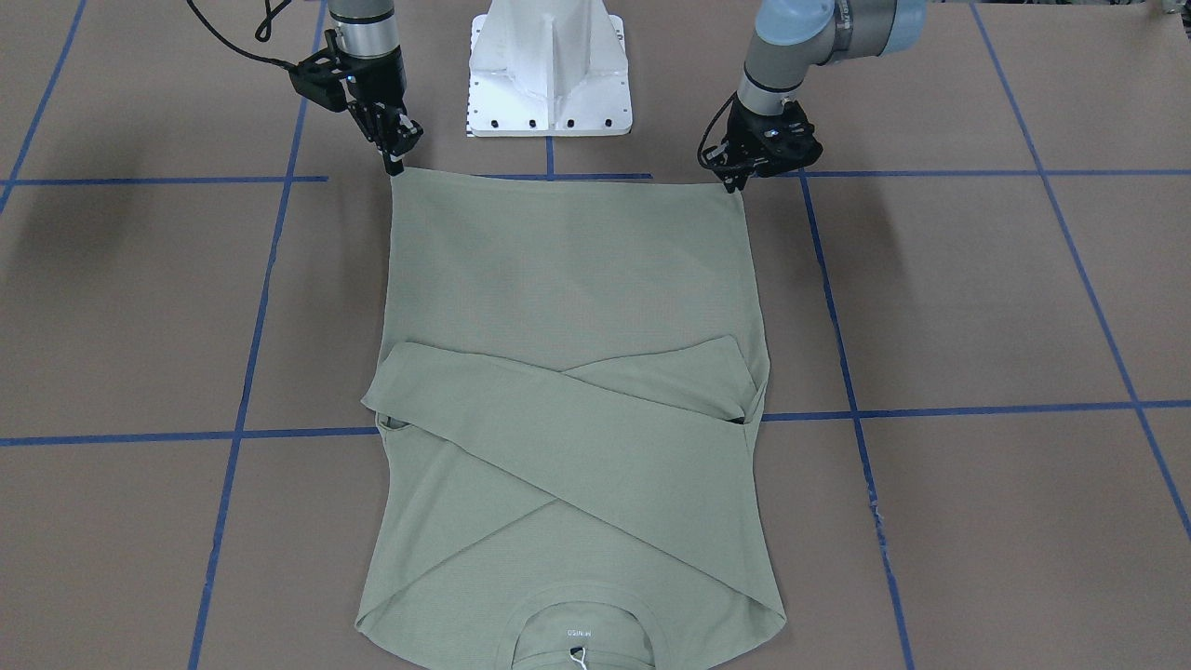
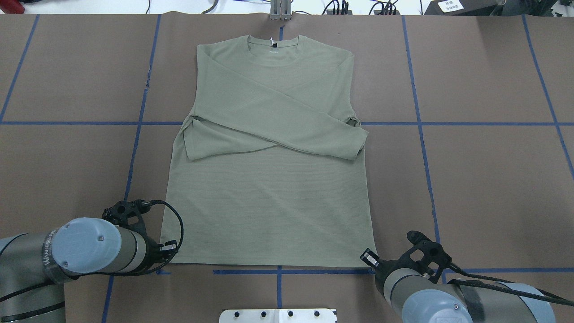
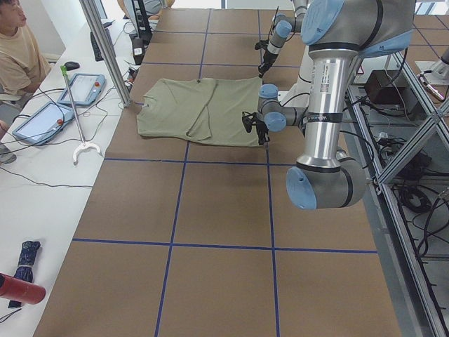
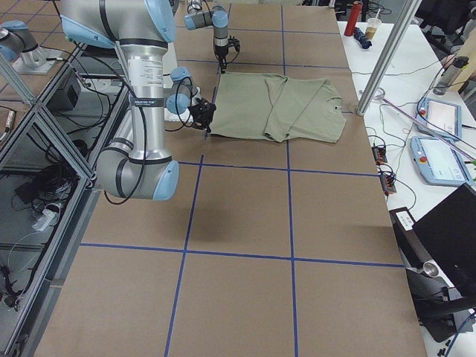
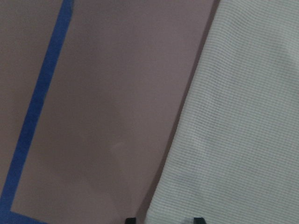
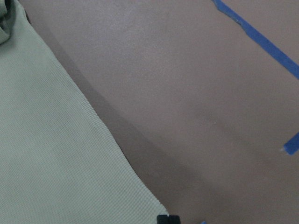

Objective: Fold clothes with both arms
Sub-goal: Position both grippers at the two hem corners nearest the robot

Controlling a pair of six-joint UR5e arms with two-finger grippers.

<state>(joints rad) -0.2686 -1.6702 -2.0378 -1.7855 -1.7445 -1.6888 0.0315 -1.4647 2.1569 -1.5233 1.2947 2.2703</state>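
Squarely in the middle of a brown table point(image 1: 977, 298) marked with blue tape lines point(image 1: 930, 409), a pale sage-green long-sleeved shirt point(image 1: 568, 270) lies flat and face up. Its ribbed round collar point(image 1: 582, 594) points away from the robot, and its straight hem lies nearest the white pedestal base point(image 1: 549, 74). Both sleeves point(image 1: 558, 419) are folded in over the chest and cross each other in an X.

Each arm reaches down to one hem corner. The left gripper point(image 1: 737, 179) sits at the corner on the robot's left. Its wrist camera shows the two black fingertips point(image 5: 131, 220) spread apart, with the shirt's side edge and knit fabric lying between them, so the jaws stand parted around the cloth.

The right gripper point(image 1: 395, 166) touches the opposite hem corner. Its wrist camera shows both fingertips point(image 6: 162, 218) pressed together exactly where the corner of the fabric ends, apparently pinching that tip of cloth.

From the side cameras, the shirt looks flat along its whole length, with both corners low against the table.
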